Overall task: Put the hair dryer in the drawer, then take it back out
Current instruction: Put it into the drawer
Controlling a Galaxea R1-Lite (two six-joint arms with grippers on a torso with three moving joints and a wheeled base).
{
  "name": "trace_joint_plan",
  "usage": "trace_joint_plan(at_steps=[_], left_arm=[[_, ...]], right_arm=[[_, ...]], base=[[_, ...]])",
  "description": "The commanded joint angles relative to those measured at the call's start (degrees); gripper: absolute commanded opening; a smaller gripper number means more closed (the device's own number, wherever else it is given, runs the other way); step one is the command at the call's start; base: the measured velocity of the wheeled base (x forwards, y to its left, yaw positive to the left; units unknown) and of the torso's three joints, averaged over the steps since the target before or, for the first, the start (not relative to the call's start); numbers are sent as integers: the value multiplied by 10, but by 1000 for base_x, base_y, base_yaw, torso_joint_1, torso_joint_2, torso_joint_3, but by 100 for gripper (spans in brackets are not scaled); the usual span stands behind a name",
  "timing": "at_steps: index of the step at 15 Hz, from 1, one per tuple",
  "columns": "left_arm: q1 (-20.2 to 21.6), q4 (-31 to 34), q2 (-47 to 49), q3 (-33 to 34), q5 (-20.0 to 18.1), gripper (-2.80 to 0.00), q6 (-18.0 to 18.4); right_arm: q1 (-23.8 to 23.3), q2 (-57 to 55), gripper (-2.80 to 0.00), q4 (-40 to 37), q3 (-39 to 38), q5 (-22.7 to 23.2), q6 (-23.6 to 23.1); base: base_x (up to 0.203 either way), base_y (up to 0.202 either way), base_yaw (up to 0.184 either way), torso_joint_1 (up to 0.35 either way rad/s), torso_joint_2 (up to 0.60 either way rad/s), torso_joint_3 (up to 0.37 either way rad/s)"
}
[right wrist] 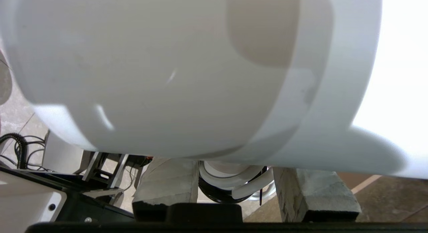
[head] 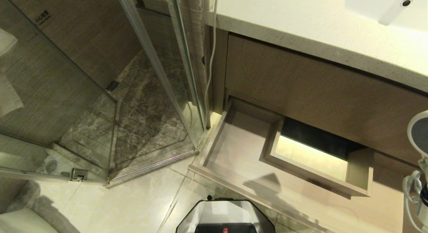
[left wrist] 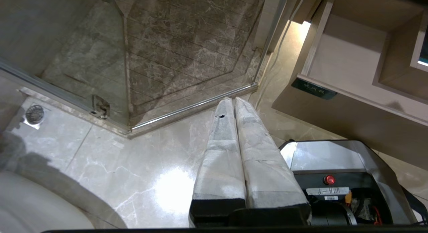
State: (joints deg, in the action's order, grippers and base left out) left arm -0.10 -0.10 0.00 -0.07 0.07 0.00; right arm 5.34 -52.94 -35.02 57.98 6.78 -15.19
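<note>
The drawer (head: 234,152) stands open and bare. The right gripper (right wrist: 234,189) clamps the dryer (head: 419,132) at the drawer's right side, not yet inside. The left gripper (left wrist: 234,102), pressed together, is parked.

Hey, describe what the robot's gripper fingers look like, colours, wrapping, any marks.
The left gripper has two long tapering fingers wrapped in pale grey-white tape, with black bases; one wrap has a small dark nick near its tip. The right gripper has fingers with the same pale creased wrapping over black bases, mounted on a black bar.
</note>
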Motion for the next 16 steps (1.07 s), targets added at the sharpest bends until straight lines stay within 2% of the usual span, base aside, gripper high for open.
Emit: trace_joint_plan(at_steps=[1, 11, 16], left_arm=[[0, 0, 1, 0, 0, -280, 0], [0, 0, 1, 0, 0, -280, 0], [0, 0, 1, 0, 1, -280, 0]], right_arm=[[0, 3, -280, -1, -7, 1, -1], [0, 8, -280, 6, -19, 1, -1], [0, 13, -280, 5, -24, 1, -1]], base=[[0, 0, 0, -312, 510, 188], [0, 0, 0, -342, 515, 162], [0, 0, 0, -91, 387, 292]])
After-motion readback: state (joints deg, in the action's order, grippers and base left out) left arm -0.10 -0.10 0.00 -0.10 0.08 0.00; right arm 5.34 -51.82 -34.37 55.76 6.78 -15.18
